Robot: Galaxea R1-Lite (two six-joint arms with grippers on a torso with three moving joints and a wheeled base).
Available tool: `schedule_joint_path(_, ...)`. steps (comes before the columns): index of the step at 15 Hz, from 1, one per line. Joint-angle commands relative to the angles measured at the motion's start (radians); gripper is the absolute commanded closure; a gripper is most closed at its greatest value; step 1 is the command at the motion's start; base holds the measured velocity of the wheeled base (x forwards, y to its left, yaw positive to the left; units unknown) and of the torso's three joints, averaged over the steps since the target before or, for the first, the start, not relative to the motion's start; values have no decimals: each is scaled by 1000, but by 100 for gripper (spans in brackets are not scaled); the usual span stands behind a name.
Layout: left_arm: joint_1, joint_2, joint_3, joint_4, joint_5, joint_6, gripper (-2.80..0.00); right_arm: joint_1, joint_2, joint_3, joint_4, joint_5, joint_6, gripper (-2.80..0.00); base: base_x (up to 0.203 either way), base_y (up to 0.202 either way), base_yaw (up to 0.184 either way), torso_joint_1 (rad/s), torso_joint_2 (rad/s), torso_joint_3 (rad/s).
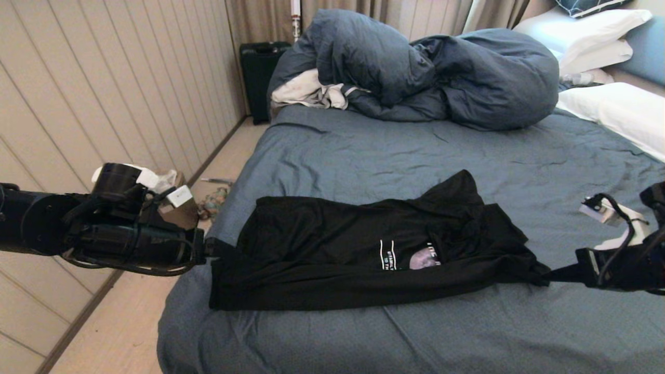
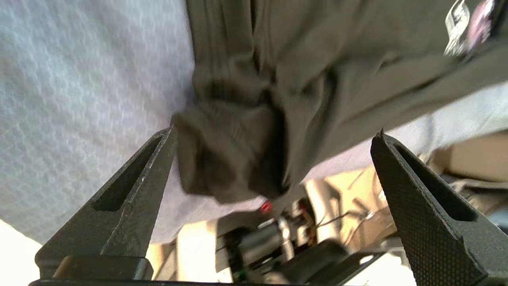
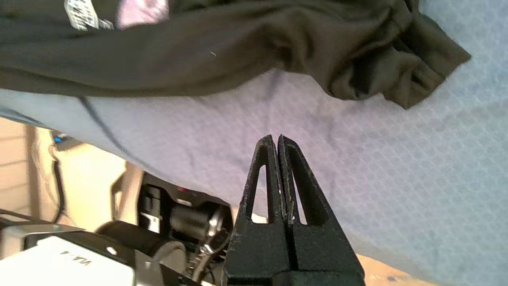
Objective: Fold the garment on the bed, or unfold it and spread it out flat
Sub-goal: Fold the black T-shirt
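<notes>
Bed [image 1: 363,156] with wrinkled slate-blue sheet. Black T-shirt [image 1: 337,249] lies near its front edge. Dark-blue duvet [image 1: 441,72] and white pillows [image 1: 618,109] lie farther back.

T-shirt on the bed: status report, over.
Left end effector open at T-shirt's bunched end. Right end effector shut, empty, over the sheet. T-shirt folded lengthwise, nothing blocking.

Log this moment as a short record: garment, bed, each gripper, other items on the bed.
garment: black T-shirt, folded into a long band across the sheet, chest print partly showing
bed: slate-blue sheet, wrinkled
left gripper: open, at the T-shirt's bunched left end
right gripper: shut, empty, beside the T-shirt's right end
other: dark-blue duvet heaped at the far side; white pillows
</notes>
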Motion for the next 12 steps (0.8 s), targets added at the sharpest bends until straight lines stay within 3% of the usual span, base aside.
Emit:
schedule_joint_path(1, 8, 11, -16, 0, 0, -16, -280, -18, -7, -9, 1, 20, 1, 0, 0, 0, 0, 0, 0, 0)
schedule_joint_path(4, 21, 20, 18, -5, 11, 7, -280, -29, 38, -24, 1, 30, 0, 0, 0, 0, 0, 0, 0, 0)
schedule_joint_path(8, 129, -48, 87, -4, -17, 150, -280, -25, 29, -6, 1, 31, -3, 0, 0, 0, 0, 0, 0, 0)
schedule_joint_path(12, 46, 84, 72, -28, -42, 169, -280, -24, 38, -8, 1, 36, -2, 0, 0, 0, 0, 0, 0, 0)
